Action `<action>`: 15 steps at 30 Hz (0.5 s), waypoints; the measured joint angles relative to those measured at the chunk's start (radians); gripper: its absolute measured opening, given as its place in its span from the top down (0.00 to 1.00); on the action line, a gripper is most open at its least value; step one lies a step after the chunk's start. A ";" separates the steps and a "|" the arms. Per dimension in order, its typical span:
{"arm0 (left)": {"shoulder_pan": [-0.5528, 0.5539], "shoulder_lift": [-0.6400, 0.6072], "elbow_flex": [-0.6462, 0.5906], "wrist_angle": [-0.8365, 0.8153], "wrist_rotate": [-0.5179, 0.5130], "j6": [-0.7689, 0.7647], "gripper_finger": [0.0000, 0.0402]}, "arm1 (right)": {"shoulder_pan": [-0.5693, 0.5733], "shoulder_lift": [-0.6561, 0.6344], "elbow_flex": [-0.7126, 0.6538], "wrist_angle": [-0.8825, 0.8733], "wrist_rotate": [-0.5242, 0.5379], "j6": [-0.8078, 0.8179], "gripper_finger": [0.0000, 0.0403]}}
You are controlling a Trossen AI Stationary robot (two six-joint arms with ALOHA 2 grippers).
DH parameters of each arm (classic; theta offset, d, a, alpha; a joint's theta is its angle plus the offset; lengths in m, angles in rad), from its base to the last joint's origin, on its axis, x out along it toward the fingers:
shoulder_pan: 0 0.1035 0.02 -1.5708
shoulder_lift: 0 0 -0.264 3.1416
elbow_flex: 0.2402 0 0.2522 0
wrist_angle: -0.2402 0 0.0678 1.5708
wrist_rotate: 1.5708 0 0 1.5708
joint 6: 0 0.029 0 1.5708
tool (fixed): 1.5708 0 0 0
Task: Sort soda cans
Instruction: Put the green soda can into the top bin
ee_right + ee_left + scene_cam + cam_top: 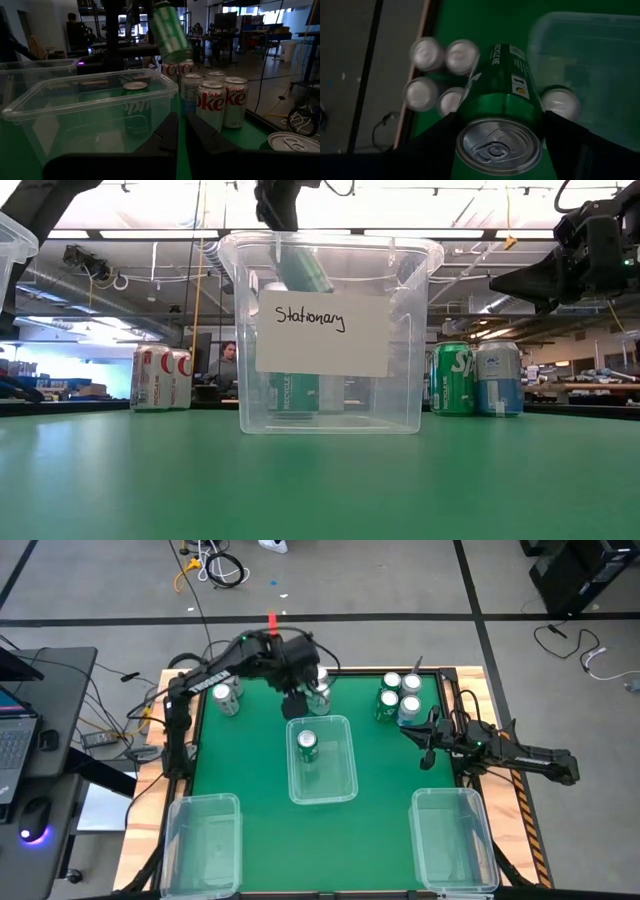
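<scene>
My left gripper (298,692) reaches over the far side of the table and is shut on a green soda can (502,85), which hangs above the far rim of the middle clear bin (345,785). Another green can (307,745) stands on its base inside that bin. More cans stand on the table in groups: white and red ones (160,378) at far left, several (320,692) under my left arm, and green and blue ones (400,697) at far right. My right gripper (425,747) waits shut at the table's right side, touching nothing. My left gripper pinches the green can between its two fingers (440,137), on opposite sides of the can's wall near its top end (498,145). The fingers lie along the can, whose silver top faces the wrist. The can (305,265) is lifted clear, tilted, hanging below the gripper.
Two more clear bins sit at the near edge, one at left (205,845) and one at right (452,840). The middle bin carries a paper label (322,332). Green table shows between the middle bin and the near bins. A desk with a laptop (15,740) stands to the left.
</scene>
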State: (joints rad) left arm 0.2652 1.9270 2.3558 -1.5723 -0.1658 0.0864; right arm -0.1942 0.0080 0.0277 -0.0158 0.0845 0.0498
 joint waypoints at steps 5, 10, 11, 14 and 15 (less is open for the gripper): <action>-0.088 -0.009 0.000 0.001 -0.005 0.003 0.38 | 0.000 0.000 0.000 0.000 0.000 0.000 0.94; -0.180 -0.010 0.000 0.001 0.036 0.007 0.38 | 0.000 0.000 0.000 0.000 0.000 0.000 0.94; -0.197 -0.010 0.000 0.001 0.061 0.007 0.38 | 0.000 0.000 0.000 0.000 0.000 0.000 0.94; -0.238 -0.011 -0.003 0.001 0.142 -0.009 0.38 | 0.000 0.000 0.000 0.000 0.000 0.000 0.94; -0.250 -0.011 -0.003 0.001 0.168 -0.019 0.38 | 0.000 0.000 0.000 0.000 0.000 0.000 0.94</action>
State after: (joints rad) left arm 0.0155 1.9160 2.3524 -1.5711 0.0025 0.0671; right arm -0.1943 0.0081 0.0280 -0.0159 0.0845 0.0498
